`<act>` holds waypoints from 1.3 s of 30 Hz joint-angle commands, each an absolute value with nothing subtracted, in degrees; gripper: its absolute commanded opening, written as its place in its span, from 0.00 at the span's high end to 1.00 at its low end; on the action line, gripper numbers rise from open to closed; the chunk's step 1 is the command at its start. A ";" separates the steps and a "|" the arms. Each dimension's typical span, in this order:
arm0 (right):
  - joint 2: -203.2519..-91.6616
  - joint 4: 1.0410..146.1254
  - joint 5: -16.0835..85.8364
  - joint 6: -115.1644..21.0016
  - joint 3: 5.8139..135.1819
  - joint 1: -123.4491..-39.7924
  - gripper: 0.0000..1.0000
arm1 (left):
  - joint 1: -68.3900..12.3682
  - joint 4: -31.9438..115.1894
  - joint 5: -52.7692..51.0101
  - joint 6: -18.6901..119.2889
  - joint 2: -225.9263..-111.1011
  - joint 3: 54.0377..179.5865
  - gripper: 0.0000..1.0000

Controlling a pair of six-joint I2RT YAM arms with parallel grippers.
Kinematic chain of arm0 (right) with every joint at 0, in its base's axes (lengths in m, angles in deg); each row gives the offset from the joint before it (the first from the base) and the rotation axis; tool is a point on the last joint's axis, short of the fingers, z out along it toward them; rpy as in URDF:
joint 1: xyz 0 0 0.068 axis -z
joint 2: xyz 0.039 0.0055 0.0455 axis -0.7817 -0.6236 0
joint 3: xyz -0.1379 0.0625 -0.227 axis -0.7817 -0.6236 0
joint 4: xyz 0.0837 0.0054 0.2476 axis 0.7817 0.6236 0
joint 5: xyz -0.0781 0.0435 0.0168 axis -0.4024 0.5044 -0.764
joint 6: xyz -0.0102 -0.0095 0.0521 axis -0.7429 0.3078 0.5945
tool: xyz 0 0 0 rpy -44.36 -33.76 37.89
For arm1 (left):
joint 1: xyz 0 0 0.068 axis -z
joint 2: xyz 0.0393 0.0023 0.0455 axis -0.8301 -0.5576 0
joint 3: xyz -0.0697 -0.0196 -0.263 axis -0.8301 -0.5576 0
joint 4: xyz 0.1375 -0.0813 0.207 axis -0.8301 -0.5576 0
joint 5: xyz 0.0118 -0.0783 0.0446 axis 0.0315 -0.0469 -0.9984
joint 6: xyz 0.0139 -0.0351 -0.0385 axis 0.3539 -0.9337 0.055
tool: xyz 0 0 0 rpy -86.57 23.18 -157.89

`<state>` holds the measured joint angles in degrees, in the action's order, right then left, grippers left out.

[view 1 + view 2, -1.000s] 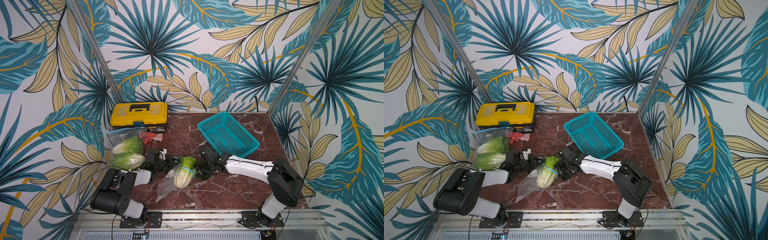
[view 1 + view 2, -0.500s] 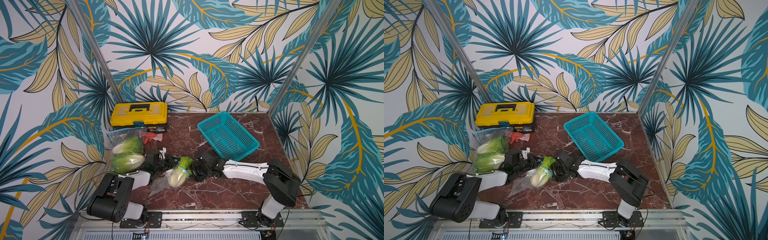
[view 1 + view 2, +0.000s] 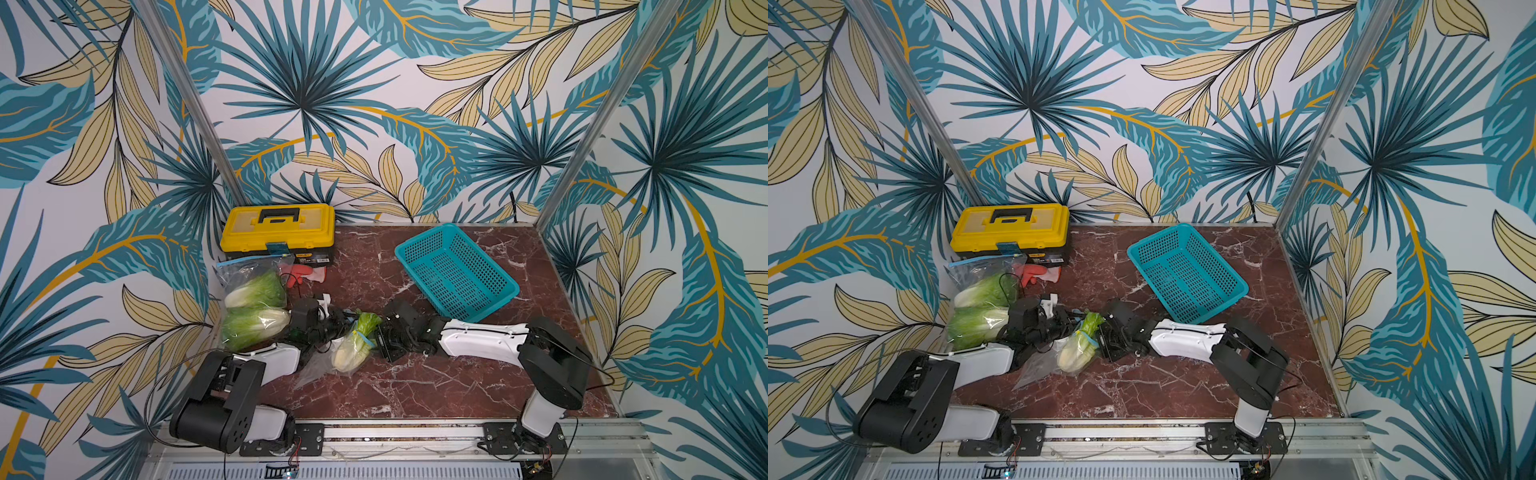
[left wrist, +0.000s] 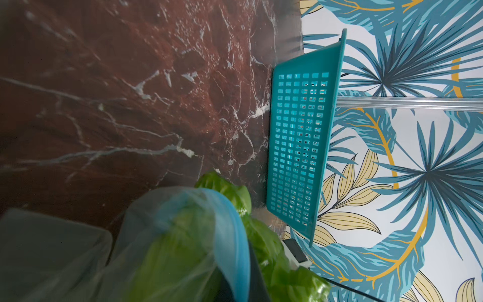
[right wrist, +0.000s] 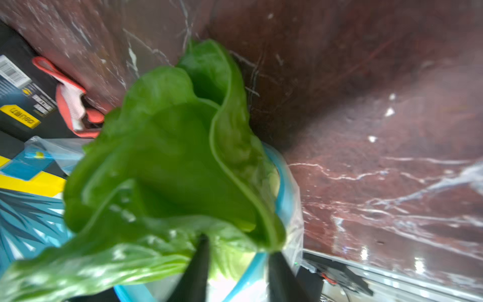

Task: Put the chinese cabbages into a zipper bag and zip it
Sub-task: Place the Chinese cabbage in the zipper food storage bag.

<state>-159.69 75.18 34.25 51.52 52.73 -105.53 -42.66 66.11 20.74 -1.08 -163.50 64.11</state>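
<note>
Our left jaws pinch the zipper bag (image 3: 316,368); our right jaws, we cannot tell. One cabbage (image 3: 351,351) sticks halfway out. Zipping is left.

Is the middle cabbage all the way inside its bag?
No, only partly. The cabbage has its white base inside the bag, but its green leaves poke out past the blue zip.

The table (image 3: 415,386) is red-brown marble with white veins. The basket (image 3: 457,276) is teal and the toolbox (image 3: 277,226) yellow. The cabbages (image 3: 353,347) are green and cream.
</note>
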 commanded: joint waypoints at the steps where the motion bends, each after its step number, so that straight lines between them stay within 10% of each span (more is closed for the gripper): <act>1: -157.85 76.07 30.15 44.02 53.81 -105.32 0.86 | -41.50 65.82 25.44 0.21 -161.80 64.18 1.00; 13: -143.41 100.04 9.68 -11.24 65.37 -105.65 1.00 | -41.50 64.94 34.76 6.80 -154.99 75.33 1.00; 20: -137.24 100.96 3.20 -48.98 67.72 -106.23 1.00 | -41.65 33.76 24.76 21.10 -150.42 89.42 1.00; 39: -132.50 77.20 3.50 -47.02 54.52 -101.84 1.00 | -26.89 -9.34 -13.14 33.45 -158.90 119.69 1.00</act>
